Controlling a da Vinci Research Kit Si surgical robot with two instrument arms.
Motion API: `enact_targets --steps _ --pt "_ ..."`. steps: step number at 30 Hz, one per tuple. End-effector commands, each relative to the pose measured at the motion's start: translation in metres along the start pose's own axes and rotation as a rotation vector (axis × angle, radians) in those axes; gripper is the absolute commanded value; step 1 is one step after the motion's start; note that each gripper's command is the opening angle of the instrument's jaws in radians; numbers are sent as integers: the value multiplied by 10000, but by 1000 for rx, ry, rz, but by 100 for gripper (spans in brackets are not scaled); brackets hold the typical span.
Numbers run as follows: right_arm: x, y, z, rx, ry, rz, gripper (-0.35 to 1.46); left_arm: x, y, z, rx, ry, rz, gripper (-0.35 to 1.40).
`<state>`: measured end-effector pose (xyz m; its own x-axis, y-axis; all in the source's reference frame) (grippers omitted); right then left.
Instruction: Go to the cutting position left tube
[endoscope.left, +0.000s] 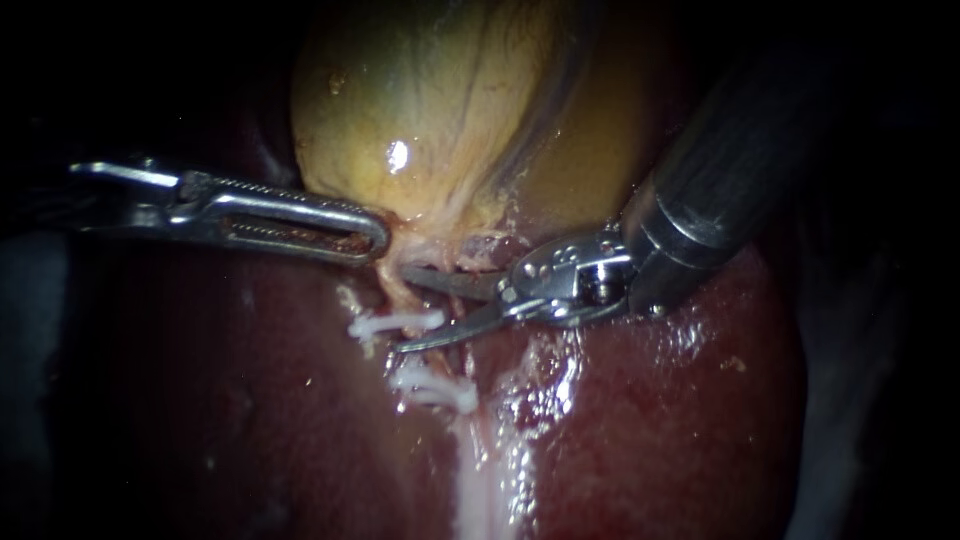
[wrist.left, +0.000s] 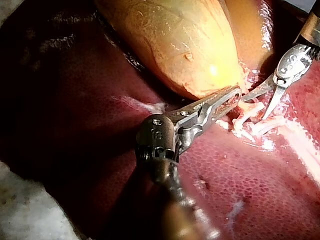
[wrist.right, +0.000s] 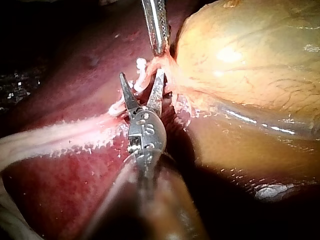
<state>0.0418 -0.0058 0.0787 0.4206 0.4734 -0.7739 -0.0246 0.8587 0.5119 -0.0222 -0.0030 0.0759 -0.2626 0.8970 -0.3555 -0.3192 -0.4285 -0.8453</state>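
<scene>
Near the gallbladder (endoscope.left: 440, 110) neck, the left tube (endoscope.left: 392, 288) sits between the parted blades of the right instrument (endoscope.left: 402, 308), a white clip (endoscope.left: 395, 323) just nearer, while the left instrument (endoscope.left: 375, 238), reaching from the left, clamps that neck in its jaws.

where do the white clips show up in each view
Endoscope view: white clips just below the gallbladder, at the right instrument's tip.
Left wrist view: clips just ahead of the left instrument, beside the right instrument's tip.
Right wrist view: clips at its own instrument's tip, ahead of it.
Shared landmark: the yellow gallbladder.
</scene>
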Motion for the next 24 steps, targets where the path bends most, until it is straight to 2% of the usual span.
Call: enact_targets --steps 1,24 --pt "0 0 0 0 0 0 143 0 0 0 0 0 0 -35" --pt "-3 -5 -7 9 1 -4 143 0 0 -2 -2 -1 0 -35"
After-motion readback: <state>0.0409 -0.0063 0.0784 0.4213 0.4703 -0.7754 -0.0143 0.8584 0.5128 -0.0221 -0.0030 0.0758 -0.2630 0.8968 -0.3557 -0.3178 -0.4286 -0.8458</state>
